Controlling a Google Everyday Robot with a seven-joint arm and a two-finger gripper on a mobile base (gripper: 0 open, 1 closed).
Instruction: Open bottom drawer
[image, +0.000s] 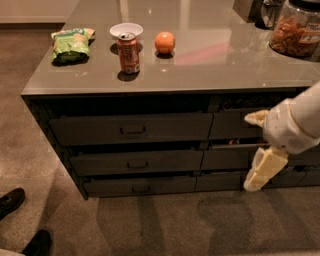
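The bottom drawer (115, 186) is the low, wide, dark grey front at the foot of the left stack, with a small dark loop handle (141, 189) at its middle. It sits under two taller drawer fronts (131, 129). My gripper (256, 181) hangs from the white arm (295, 125) at the right, in front of the neighbouring stack's lower drawers (222, 181). It is well to the right of the bottom drawer's handle and touches nothing that I can see.
On the grey countertop (210, 65) stand a soda can (129, 52), a white bowl (126, 30), an orange (164, 42), a green chip bag (71, 45) and a snack jar (295, 32). A person's dark shoes (12, 202) are on the floor at the lower left.
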